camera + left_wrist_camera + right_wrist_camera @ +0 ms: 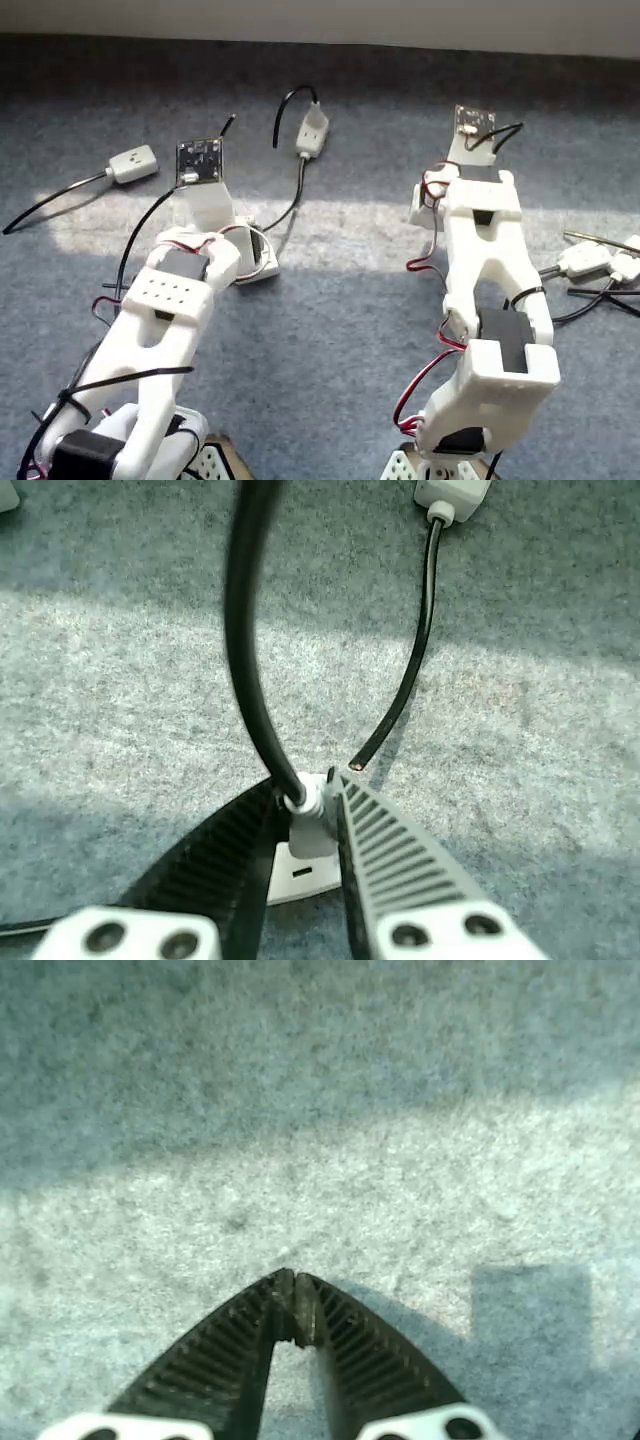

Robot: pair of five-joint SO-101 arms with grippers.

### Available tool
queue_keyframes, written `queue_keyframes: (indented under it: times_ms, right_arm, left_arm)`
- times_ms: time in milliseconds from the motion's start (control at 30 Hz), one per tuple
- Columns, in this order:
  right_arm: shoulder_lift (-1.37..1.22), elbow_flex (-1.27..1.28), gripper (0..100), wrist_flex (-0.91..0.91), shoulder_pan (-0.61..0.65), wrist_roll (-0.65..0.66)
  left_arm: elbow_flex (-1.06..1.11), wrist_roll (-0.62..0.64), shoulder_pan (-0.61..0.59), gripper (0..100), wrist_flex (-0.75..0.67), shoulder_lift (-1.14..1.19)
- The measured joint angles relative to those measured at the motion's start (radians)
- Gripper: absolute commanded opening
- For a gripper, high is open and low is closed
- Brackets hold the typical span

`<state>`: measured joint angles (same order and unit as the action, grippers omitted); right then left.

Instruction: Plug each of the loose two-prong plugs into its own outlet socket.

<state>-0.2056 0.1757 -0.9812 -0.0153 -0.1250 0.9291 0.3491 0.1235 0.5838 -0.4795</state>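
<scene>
I am gripping the two-prong plug [303, 818] in the clenched left fingers [390, 850], right atop its outlet socket [300, 878] on the bench [520, 730], right fingers [240, 1350] closed on nothing, and judging that the next move calls for a straight push to seat the prongs.

Speckled grey-blue carpet [340, 300], white plug [305, 825] on glossy black cord [245, 660], white arms [165, 310] with red wires [412, 398], black ribbed right pincer [295, 1305].

Right end effector [296, 1305] pinched closed — over grey carpet [400, 1110].
</scene>
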Motion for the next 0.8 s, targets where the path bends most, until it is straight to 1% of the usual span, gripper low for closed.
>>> queue_keyframes:
  times_ms: [133, 367, 467, 633, 800]
  right_arm:
    - [0.0, 0.0, 0.7, 0.021, 0.0, 0.0]
    - [0.0, 0.0, 0.7, 0.034, 0.0, 0.0]
    - [0.0, 0.0, 0.7, 0.034, -0.006, 0.0]
    - [0.0, 0.0, 0.7, 0.037, -0.026, 0.0]
    - [0.0, 0.0, 0.7, 0.037, -0.023, 0.0]
  left_arm:
    - [0.02, 0.0, 0.003, 1, -0.041, -0.038]
    - [0.038, 0.049, 0.089, 1, -0.051, -0.023]
    - [0.044, 0.049, 0.123, 1, -0.081, 0.008]
    - [0.094, 0.052, 0.124, 1, -0.166, 0.032]
    - [0.103, 0.052, 0.117, 1, -0.181, 0.017]
